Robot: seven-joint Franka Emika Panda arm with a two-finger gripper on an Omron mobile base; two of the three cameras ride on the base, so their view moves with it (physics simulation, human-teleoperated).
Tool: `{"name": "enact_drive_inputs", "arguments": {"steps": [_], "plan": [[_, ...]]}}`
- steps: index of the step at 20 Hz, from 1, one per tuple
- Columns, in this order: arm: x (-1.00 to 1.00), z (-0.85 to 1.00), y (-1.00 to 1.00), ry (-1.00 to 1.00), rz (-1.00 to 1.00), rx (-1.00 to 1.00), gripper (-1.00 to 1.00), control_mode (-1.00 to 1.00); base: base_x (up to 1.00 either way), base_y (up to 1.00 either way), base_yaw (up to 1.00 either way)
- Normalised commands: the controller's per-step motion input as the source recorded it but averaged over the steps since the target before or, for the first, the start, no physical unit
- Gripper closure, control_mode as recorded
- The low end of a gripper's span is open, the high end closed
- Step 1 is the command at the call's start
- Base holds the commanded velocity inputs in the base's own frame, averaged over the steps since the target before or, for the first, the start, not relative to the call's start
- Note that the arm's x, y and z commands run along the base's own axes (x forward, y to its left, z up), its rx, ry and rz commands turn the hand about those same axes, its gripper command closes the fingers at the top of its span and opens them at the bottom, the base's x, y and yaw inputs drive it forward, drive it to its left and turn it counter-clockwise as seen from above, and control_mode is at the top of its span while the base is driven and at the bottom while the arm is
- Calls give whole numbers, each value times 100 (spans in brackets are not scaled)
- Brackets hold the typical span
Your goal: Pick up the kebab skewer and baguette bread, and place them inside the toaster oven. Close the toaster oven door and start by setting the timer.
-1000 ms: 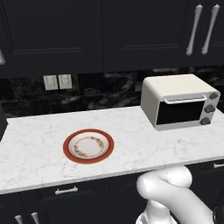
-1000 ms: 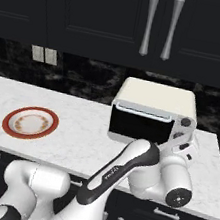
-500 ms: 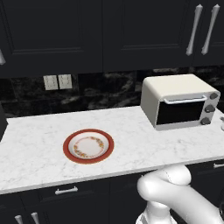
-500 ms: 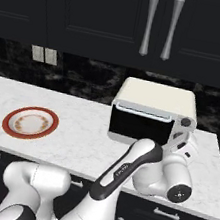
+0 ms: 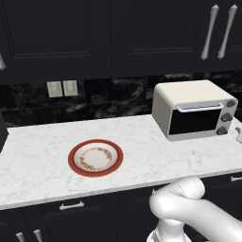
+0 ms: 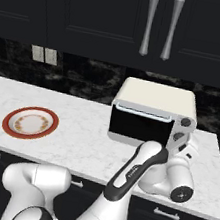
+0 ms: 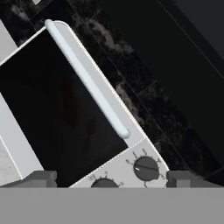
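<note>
the gripper [image 7: 107, 179] sits close in front of the toaster oven [image 6: 154, 114], which stands on the marble counter [image 5: 42, 160] toward its right end. its two dark fingertips [image 7: 39, 178] stand wide apart with nothing between them. just past them are the knobs [image 7: 146, 168] down the oven's right side, small, rigid, ridged dials that should turn stiffly and want a pinch across the rim. beyond lies the toaster oven door [image 7: 57, 109], shut, with its silver bar handle [image 7: 87, 78] along the top edge. a faint reddish shape behind the dark glass may be the kebab skewer, but it is too dim to tell. farther left sits a red-rimmed plate [image 5: 95, 158].
</note>
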Motion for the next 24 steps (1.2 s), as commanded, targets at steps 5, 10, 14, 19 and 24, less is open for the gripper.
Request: {"name": "enact_drive_inputs", "arguments": {"steps": [5, 10, 14, 19, 24], "plan": [[22, -12, -8, 0, 2, -10, -100, -100, 0, 0, 0], [25, -11, -12, 0, 2, -2, -100, -100, 0, 0, 0], [24, -11, -11, 0, 1, 0, -100, -100, 0, 0, 0], [25, -17, -3, 0, 0, 0, -100, -100, 0, 0, 0], [28, -17, -1, 0, 0, -1, -100, -100, 0, 0, 0]]}}
